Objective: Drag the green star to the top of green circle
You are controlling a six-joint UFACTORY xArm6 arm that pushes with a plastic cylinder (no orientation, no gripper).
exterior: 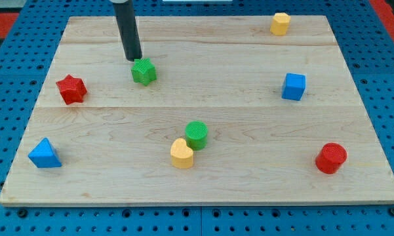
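The green star (143, 71) lies on the wooden board at the upper left. My tip (134, 58) stands just above and left of it, touching or nearly touching its upper left edge. The green circle (197, 134), a ridged cylinder, sits near the board's middle, below and to the right of the star. A yellow heart (181, 153) rests against the circle's lower left side.
A red star (71, 89) lies at the left. A blue triangle (44, 154) sits at the lower left. A yellow hexagon (280, 23) is at the top right, a blue cube (293, 86) at the right, a red cylinder (330, 158) at the lower right. The board's edge (203, 202) runs along the bottom.
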